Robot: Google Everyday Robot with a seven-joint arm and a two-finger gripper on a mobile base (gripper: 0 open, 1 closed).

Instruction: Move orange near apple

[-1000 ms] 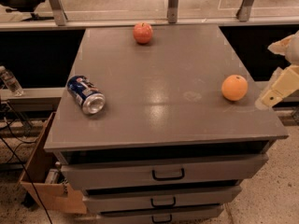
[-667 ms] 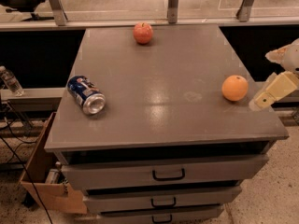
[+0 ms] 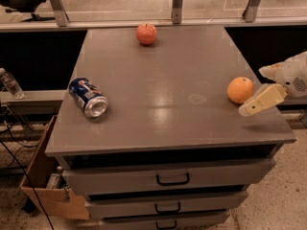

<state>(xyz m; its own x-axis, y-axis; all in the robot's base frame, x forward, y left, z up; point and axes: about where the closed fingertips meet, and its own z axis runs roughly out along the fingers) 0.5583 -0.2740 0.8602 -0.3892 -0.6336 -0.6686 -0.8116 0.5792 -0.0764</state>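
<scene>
While beside orange (image 3: 240,90), end effector (image 3: 255,92) agape and empty over grey cabinet top (image 3: 168,75).

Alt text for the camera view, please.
An orange sits near the right edge of a grey drawer cabinet, with the robot's end effector just right of it. An apple sits at the far edge; a soda can lies at left.

Grey bench (image 3: 163,75) carrying three things.
Apple (image 3: 146,34) at its far edge, orange (image 3: 240,90) near the right edge, blue can (image 3: 88,97) on its side at left; the hand (image 3: 259,102) hovers just beside the orange.
</scene>
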